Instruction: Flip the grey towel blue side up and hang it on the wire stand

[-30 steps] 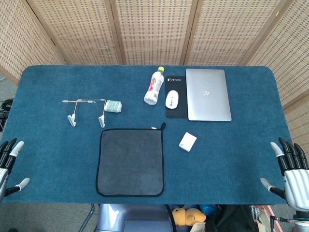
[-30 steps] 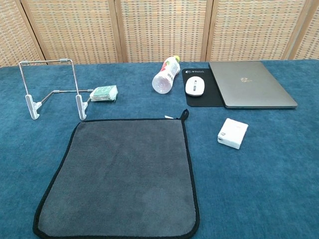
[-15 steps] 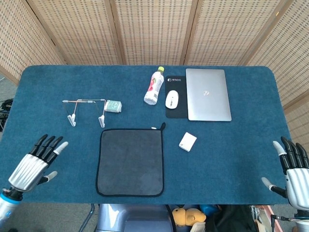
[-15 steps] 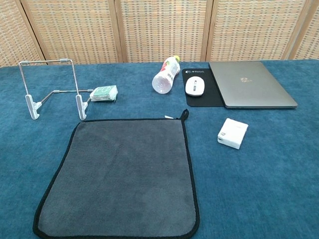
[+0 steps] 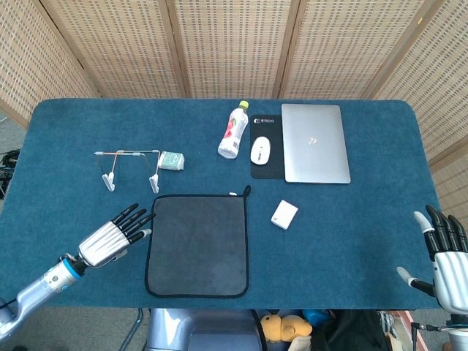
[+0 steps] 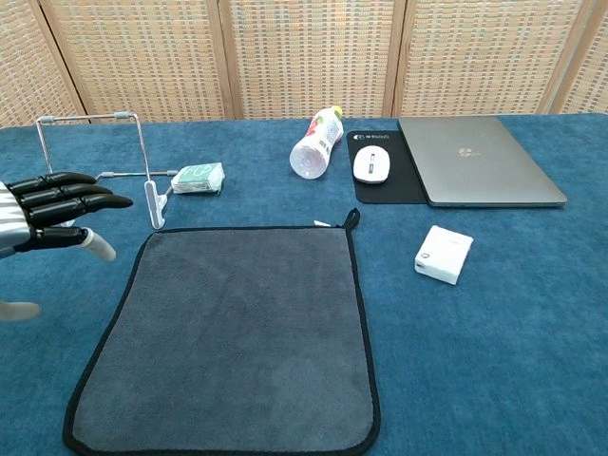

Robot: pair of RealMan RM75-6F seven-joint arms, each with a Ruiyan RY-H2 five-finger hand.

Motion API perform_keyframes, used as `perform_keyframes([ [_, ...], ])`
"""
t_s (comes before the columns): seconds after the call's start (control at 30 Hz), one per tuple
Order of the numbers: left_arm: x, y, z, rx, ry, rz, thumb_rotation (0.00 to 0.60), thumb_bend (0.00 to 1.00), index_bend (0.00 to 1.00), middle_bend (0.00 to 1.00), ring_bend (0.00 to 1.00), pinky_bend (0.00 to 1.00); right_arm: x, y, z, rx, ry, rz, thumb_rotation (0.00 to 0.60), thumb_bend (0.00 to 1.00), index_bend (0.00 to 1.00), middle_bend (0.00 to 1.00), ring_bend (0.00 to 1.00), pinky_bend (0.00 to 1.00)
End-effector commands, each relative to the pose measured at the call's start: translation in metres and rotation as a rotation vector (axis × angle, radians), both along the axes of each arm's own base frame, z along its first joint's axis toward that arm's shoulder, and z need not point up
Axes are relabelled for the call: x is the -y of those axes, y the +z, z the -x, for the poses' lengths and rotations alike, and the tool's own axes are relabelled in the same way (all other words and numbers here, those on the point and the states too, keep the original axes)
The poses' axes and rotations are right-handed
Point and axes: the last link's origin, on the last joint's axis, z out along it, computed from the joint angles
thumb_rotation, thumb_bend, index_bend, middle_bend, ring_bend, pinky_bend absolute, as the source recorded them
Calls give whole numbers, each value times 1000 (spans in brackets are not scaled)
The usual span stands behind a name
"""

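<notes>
- Since half a second ago, the left hand [image 5: 115, 236] has been carried in from the table's near left corner toward the grey towel [image 5: 197, 245]; in the chest view, where it was not seen before, the left hand [image 6: 43, 214] now shows at the left edge.
- The left hand is held flat with its fingers spread, and nothing is held in it.
- The right hand [image 5: 444, 256] is seen almost where it was, at the near right corner of the table [image 5: 351, 241], fingers spread and empty; it is not shown in the chest view.
- The grey towel has not been moved: it is laid flat, grey side up, at the near middle of the table, its black edging unbroken and a small loop at its far right corner.
- The left fingertips [image 5: 142, 218] are found just beside the towel's left edge, near its far left corner; whether it is touched cannot be told.
- A small white box [image 5: 284, 214] is set to the right of the towel, apart from it.
- The wire stand [image 5: 130, 167] is placed beyond the left hand, upright, and a small green-and-white packet [image 5: 172, 161] is laid just beside its right foot.
- Farther back, a plastic bottle [image 5: 232, 131] is laid on its side, with a white mouse [image 5: 260, 150] on a black mouse pad [image 5: 267, 170] and a closed silver laptop [image 5: 315, 142] to its right.
</notes>
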Motion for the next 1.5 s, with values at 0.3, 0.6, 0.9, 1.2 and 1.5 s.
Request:
perform_keyframes([
  [0.3, -15, -25, 0, -62, -31, 16, 600, 236, 396, 0, 0, 0, 3, 0, 1, 8, -9, -11, 600, 0, 0, 0, 0, 0],
  [0.6, -20, -40, -8, -70, -53, 11, 600, 280, 420, 0, 0, 0, 3, 0, 1, 14, -13, -18, 600, 0, 0, 0, 0, 0],
  [0.9, -24, -52, -10, -93, -50, 10, 600, 279, 424, 0, 0, 0, 4, 0, 2, 19, -16, -22, 600, 0, 0, 0, 0, 0],
  [1.2, -23, -63, -13, -86, -43, 26, 600, 279, 434, 0, 0, 0, 5, 0, 3, 22, -19, -23, 600, 0, 0, 0, 0, 0],
  [1.5, -26, -68, -17, -90, -50, 22, 600, 281, 441, 0, 0, 0, 5, 1, 3, 25, -19, -22, 600, 0, 0, 0, 0, 0],
])
